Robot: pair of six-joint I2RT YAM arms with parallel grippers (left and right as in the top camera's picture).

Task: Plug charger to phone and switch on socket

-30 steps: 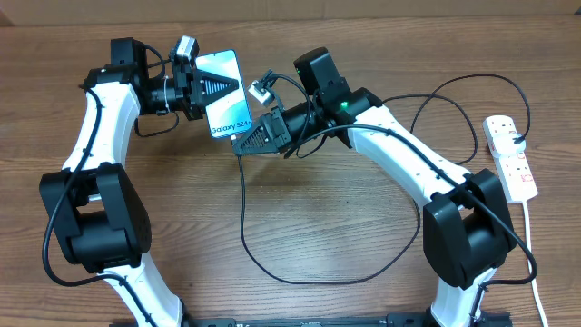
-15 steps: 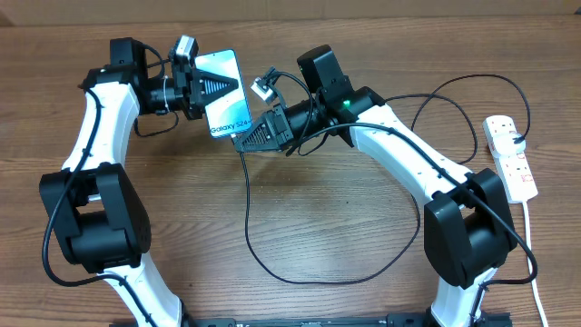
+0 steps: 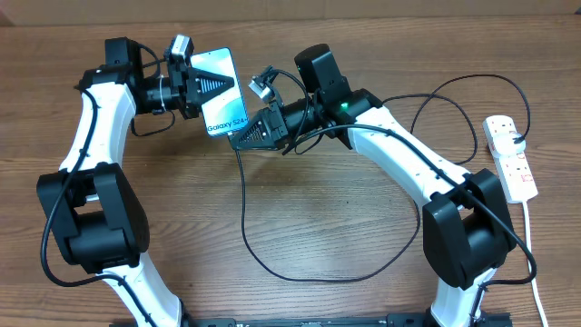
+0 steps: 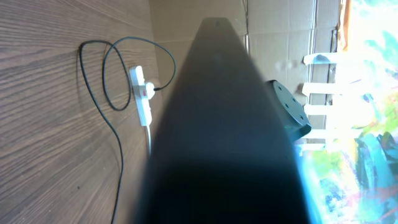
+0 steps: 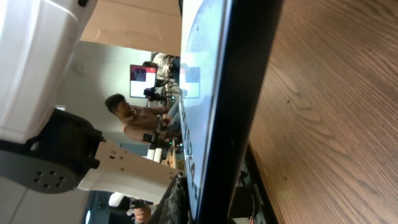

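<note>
The phone (image 3: pixel 227 111), teal screen up with "Galaxy S24" text, is held above the table at the back left. My left gripper (image 3: pixel 207 88) is shut on its side. Its dark edge fills the left wrist view (image 4: pixel 217 124) and the right wrist view (image 5: pixel 233 106). My right gripper (image 3: pixel 243 138) is at the phone's lower end, shut on the plug end of the black charger cable (image 3: pixel 243 209), which hangs down from it and loops across the table. The plug tip itself is hidden. The white socket (image 3: pixel 511 156) lies at the far right; it also shows in the left wrist view (image 4: pixel 142 93).
The charger cable curves along the front (image 3: pixel 363 272) and loops at the back right (image 3: pixel 454 91) toward the socket. The socket's white cord (image 3: pixel 532 245) runs to the front right edge. Cardboard stands behind the table.
Both grippers and the phone have shifted slightly to the left and toward the back together. The hanging cable moved with them.
</note>
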